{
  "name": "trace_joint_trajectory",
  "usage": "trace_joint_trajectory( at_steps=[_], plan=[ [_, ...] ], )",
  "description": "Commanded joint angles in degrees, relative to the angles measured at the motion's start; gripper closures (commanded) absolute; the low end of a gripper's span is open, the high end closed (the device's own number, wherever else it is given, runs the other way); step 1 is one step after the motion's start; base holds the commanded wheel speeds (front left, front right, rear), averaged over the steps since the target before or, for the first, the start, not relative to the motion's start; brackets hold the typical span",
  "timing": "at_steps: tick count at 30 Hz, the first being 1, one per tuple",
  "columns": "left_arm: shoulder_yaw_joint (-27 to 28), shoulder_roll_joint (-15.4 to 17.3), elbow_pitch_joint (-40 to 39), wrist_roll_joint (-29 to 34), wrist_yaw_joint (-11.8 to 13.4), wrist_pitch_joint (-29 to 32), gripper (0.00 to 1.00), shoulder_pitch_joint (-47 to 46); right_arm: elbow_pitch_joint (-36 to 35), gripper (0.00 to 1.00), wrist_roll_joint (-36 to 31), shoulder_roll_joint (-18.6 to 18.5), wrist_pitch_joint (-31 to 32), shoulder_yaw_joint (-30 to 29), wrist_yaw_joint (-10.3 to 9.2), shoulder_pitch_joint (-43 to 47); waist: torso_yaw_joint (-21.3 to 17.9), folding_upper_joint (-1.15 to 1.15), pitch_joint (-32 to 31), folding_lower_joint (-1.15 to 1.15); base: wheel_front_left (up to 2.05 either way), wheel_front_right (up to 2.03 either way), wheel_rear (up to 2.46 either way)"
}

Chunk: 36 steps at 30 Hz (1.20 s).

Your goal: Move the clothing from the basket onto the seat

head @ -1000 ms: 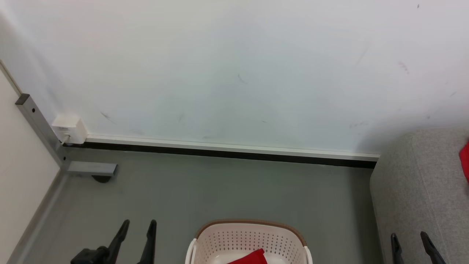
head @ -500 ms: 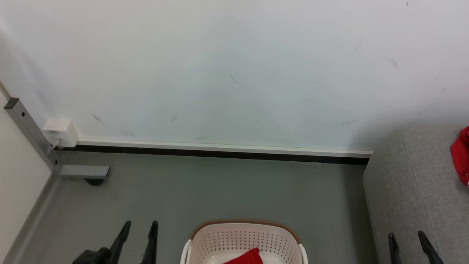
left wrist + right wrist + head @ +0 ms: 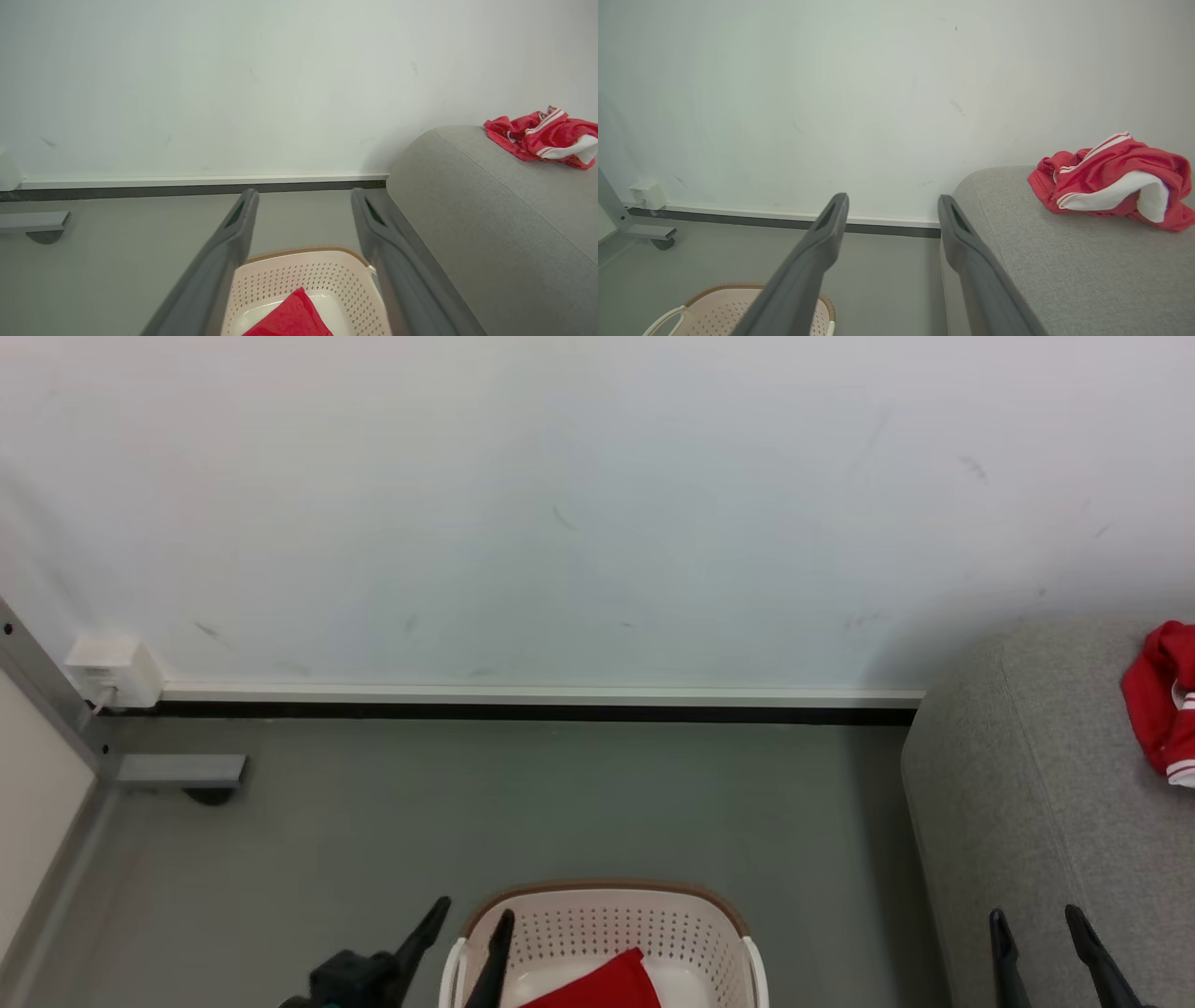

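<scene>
The cream basket (image 3: 653, 924) with its brown rim stands on the floor at the bottom centre, a red garment (image 3: 597, 985) lying inside it; the same garment (image 3: 289, 319) shows in the left wrist view. My left gripper (image 3: 471, 919) is open, its fingers at the basket's left rim. Another red garment with white stripes (image 3: 1162, 695) lies on the grey seat (image 3: 1008, 803) at the right. My right gripper (image 3: 1032, 924) is open and empty over the seat's near edge. In the right wrist view, the garment on the seat (image 3: 1106, 184) is crumpled with a white panel.
A white wall with a dark baseboard (image 3: 523, 711) runs behind the grey floor. At the far left stand a grey metal frame with a foot (image 3: 177, 770) and a white wall box (image 3: 112, 672).
My left gripper has moved right, from beside the basket to its left rim. The camera has shifted, bringing more of the seat and its garment into view.
</scene>
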Motion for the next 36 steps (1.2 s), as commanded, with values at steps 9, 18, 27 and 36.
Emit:
trace_joint_trajectory(
  at_steps=[9,18,27,36],
  plan=[
    [-15.62,2.83,10.24,-5.21,-0.04,6.64,0.00,-11.71,-1.74,0.00,0.65,-0.02,0.00,-0.18,-0.16,-3.94,-4.60,0.00,7.73,0.00,0.00,0.00,0.00],
    [-24.65,2.86,20.16,-7.44,-0.05,14.83,0.00,-27.75,-5.91,0.00,1.14,0.00,0.00,-1.39,-0.16,-10.20,-7.43,0.00,22.31,0.00,0.00,0.00,0.00],
    [-29.54,3.25,31.60,-9.42,-0.05,18.08,0.00,-39.02,-11.97,0.00,1.44,0.00,0.00,-2.38,-0.16,-16.48,-9.87,0.00,35.79,0.00,0.00,0.00,0.00],
    [-31.84,2.82,40.82,-11.39,-0.05,17.27,0.00,-47.61,-16.64,0.00,1.33,0.01,0.00,-2.36,-0.16,-18.96,-10.48,0.00,45.39,0.00,0.00,0.00,0.00]
  ],
)
